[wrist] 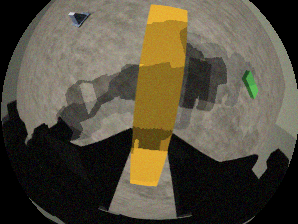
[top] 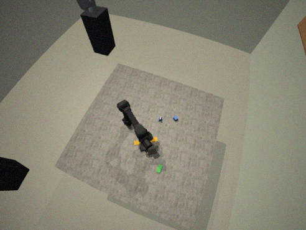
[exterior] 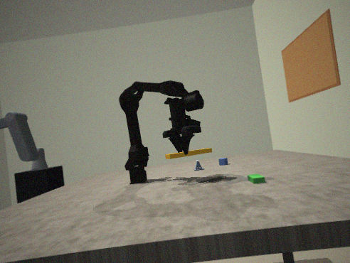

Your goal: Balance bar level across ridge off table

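Observation:
The yellow bar [top: 137, 143] [exterior: 200, 152] [wrist: 159, 95] is held in the air above the table, well clear of it. My gripper [exterior: 185, 153] [wrist: 150, 135] is shut on the bar near its middle; in the top view the arm hides the fingertips. The small blue-grey ridge [top: 160, 119] [exterior: 198, 165] [wrist: 79, 19] stands on the table [top: 186, 199] [exterior: 142, 217], apart from the bar. It is beyond the bar in the exterior view and at the upper left in the wrist view. Nothing lies on it.
A blue block [top: 175, 119] [exterior: 223, 161] stands a little beyond the ridge. A flat green block [top: 159, 168] [exterior: 256, 178] [wrist: 250, 84] lies on the table on the other side of the gripper from the ridge. Another robot arm [exterior: 23, 136] stands on a black pedestal off the table.

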Controlling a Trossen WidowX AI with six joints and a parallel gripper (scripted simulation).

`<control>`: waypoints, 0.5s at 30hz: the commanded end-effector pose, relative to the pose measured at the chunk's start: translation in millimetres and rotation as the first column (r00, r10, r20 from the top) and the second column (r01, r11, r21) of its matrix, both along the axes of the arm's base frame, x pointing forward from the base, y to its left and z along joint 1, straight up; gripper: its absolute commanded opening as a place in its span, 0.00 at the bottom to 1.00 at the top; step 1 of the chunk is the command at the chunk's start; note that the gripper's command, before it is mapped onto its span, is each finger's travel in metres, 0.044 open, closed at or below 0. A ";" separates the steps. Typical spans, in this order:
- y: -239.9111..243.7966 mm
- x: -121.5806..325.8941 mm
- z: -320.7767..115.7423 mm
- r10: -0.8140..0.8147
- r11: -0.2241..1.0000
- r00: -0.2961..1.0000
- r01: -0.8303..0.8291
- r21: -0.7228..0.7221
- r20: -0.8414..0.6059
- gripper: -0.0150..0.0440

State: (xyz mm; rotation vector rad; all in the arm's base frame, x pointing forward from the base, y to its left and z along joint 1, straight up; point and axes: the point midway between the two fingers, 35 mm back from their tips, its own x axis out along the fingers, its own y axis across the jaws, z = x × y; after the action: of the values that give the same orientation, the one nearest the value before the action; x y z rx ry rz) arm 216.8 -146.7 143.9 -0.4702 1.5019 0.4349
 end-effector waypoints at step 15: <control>55.2 34.6 1.0 -0.118 0.993 0.993 0.118 0.009 0.003 0.25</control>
State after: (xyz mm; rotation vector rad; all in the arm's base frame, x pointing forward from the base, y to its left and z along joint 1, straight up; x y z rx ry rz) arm 246.9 -99.8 144.5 -0.3892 1.5115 0.3632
